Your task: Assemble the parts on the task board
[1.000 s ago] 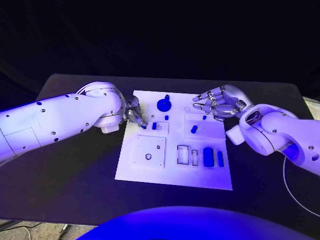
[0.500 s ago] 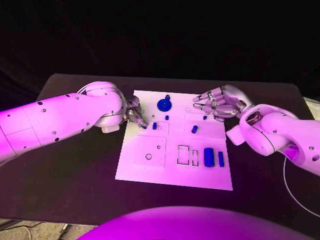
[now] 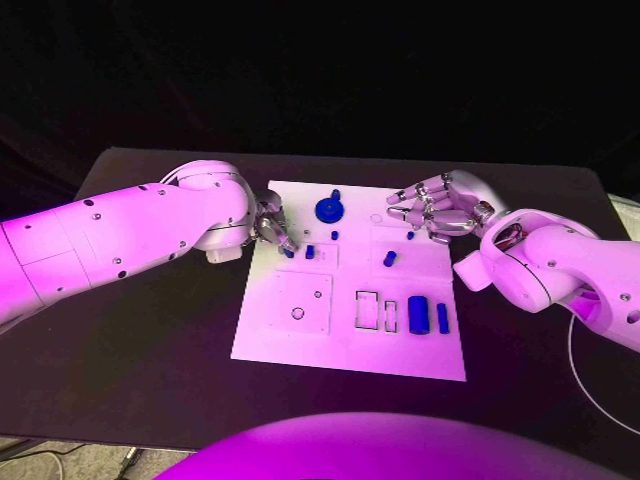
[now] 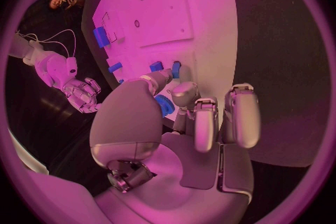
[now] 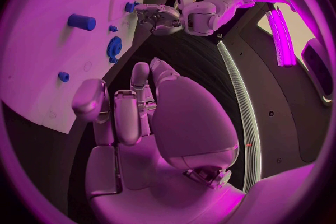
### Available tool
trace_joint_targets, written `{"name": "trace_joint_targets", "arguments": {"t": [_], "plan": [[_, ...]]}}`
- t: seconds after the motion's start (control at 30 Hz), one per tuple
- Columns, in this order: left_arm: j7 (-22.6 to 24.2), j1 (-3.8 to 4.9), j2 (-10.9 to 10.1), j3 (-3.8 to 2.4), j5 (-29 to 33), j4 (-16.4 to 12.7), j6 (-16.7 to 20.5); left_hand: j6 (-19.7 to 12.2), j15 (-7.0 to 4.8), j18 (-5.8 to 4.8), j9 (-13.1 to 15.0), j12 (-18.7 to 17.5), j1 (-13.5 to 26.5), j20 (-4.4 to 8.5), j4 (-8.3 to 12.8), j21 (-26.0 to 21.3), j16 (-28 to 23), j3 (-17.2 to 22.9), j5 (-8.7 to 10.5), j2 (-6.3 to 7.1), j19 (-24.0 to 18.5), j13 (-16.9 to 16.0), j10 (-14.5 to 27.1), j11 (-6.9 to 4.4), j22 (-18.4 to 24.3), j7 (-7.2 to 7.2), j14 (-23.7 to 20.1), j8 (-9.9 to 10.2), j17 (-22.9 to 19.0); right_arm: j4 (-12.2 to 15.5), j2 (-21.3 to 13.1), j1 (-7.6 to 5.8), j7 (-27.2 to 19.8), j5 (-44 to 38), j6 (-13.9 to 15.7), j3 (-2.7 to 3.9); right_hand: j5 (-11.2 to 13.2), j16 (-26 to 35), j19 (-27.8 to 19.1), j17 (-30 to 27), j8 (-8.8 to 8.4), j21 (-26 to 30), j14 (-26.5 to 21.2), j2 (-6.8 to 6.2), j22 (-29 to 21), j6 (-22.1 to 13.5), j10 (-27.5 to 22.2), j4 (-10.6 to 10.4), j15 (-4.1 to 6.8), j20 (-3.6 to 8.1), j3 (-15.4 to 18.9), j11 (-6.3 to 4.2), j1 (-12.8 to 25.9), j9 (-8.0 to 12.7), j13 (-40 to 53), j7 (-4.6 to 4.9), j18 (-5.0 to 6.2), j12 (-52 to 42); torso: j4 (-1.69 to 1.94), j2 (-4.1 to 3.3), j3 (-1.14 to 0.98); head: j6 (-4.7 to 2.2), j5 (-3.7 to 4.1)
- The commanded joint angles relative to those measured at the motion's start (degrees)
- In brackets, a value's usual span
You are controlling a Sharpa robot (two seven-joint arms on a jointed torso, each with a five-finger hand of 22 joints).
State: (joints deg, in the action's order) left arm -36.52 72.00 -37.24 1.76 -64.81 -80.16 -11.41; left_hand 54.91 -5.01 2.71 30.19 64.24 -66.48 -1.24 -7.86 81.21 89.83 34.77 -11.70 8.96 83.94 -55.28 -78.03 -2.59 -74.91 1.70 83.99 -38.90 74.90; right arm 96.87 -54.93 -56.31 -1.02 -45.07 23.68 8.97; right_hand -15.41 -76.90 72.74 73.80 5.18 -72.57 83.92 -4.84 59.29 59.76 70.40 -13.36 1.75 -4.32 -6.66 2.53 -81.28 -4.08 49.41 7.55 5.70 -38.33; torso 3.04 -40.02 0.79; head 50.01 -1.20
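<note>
**Two hands at the board's far end**

The task board [image 3: 284,345] lay mid-table on the black table [image 3: 147,380], blue parts [image 3: 417,312] at its 4 o'clock. At 10 o'clock the left hand [image 3: 270,228] pinched a small blue part [image 4: 164,105], half hidden by fingers. At 1 o'clock the right hand [image 3: 436,208] hovered, curled, empty. No writing was readable.

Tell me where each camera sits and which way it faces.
Head view: on the head, looking down at the task board; both arms, left robot hand and right robot hand show.
Left wrist view: behind the left robot hand, facing across the board; own palm, fingers.
Right wrist view: behind the right robot hand, facing the board; own palm, fingers.
Shared: each wrist view catches the other robot hand.
</note>
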Motion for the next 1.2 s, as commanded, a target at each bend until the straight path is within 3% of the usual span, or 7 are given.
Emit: {"name": "trace_joint_targets", "arguments": {"t": [0.03,0.7,1.2], "plan": [[-0.46,-0.38,0.49,0.29,1.03,0.3,-3.6,1.08,-0.46,-0.3,-0.33,0.41,0.91,0.2,3.33,0.35,0.17,2.67,-0.15,0.05,1.74,-0.59,-0.5,-0.14,-7.59,-0.66,6.01,0.28,15.1,0.16,-0.02,0.06,-0.47,-0.2,-0.78,0.0,0.08,0.31,-0.29,-0.07,-0.02,0.35,2.68,0.13,-0.06,-0.28,-0.26,-0.17,0.05,-0.15,-0.03,-0.16,0.63,-0.05,-0.07,-0.01,0.64,-0.1,-0.03,-0.01,0.01,-0.01,0.14],[-0.59,-0.38,1.27,0.28,-0.01,1.38,-3.06,2.76,-0.78,-0.46,-1.58,0.94,4.0,0.54,2.08,0.83,0.17,-1.43,-0.06,0.11,2.08,-1.76,-1.11,-0.51,-8.17,-1.1,6.01,1.06,15.1,0.26,-0.06,0.05,-0.53,-0.2,-0.68,0.0,0.04,0.32,-0.24,-0.05,0.02,0.38,2.7,0.19,-0.06,-0.26,-0.28,-0.11,0.07,-0.14,-0.02,-0.18,0.58,-0.06,-0.07,-0.03,0.64,-0.19,0.0,0.0,0.09,-0.01,0.19],[-0.58,-0.38,0.94,0.15,-0.11,1.78,-1.49,4.32,-0.68,-0.53,-3.16,0.63,8.3,0.5,-2.98,0.91,0.17,-14.68,0.11,0.23,2.24,-2.31,-1.21,-0.39,-8.58,-0.98,6.01,1.98,15.1,0.12,-0.02,0.06,-0.56,-0.2,-0.68,0.0,0.04,0.32,-0.24,-0.05,0.02,0.38,2.7,0.19,-0.06,-0.26,-0.28,-0.11,0.07,-0.14,-0.02,-0.18,0.58,-0.06,-0.07,-0.03,0.64,-0.19,-0.04,-0.02,0.13,-0.01,0.38]]}}
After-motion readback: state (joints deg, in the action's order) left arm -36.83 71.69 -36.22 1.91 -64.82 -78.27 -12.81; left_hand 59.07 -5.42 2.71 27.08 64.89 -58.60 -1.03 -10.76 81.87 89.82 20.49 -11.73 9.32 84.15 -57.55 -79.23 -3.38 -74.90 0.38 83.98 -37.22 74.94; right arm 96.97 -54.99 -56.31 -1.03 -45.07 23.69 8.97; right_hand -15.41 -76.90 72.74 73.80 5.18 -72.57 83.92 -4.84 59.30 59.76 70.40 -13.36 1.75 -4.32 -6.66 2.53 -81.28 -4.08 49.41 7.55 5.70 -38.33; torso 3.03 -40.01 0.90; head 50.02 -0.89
